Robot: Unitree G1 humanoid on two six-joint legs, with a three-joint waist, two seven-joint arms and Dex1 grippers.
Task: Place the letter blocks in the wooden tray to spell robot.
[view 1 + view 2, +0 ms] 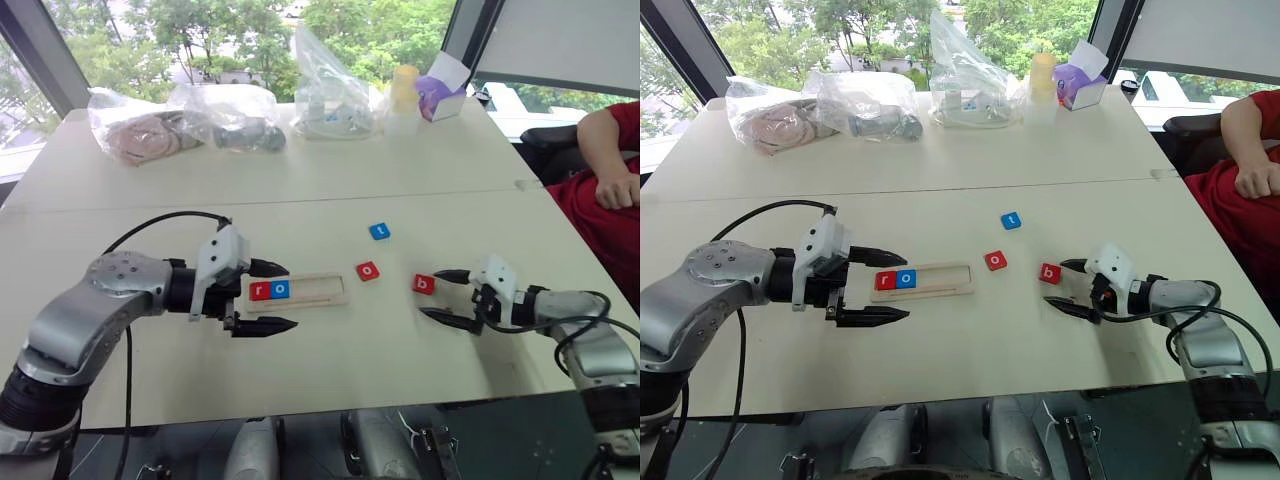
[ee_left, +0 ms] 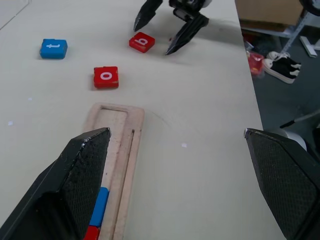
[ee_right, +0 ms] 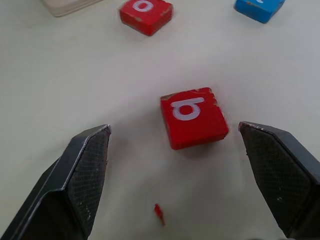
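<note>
Head stereo pair looks forward and down over the table (image 1: 330,180) from above, both eyes covering the same span, windows at the far edge. Left wrist camera sits low at the wooden tray (image 2: 117,150), facing along it toward the right gripper (image 2: 167,31) across the table. Right wrist camera sits very near the surface, facing the red b block (image 3: 194,117). Both wrist views share the b block, the red o block (image 2: 106,77) and the blue t block (image 2: 53,48)

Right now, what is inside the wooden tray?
The tray holds two blocks at its left end: a red r, then a blue o. The rest is bare wood. The left gripper straddles that end, covering part of the rim.
</note>
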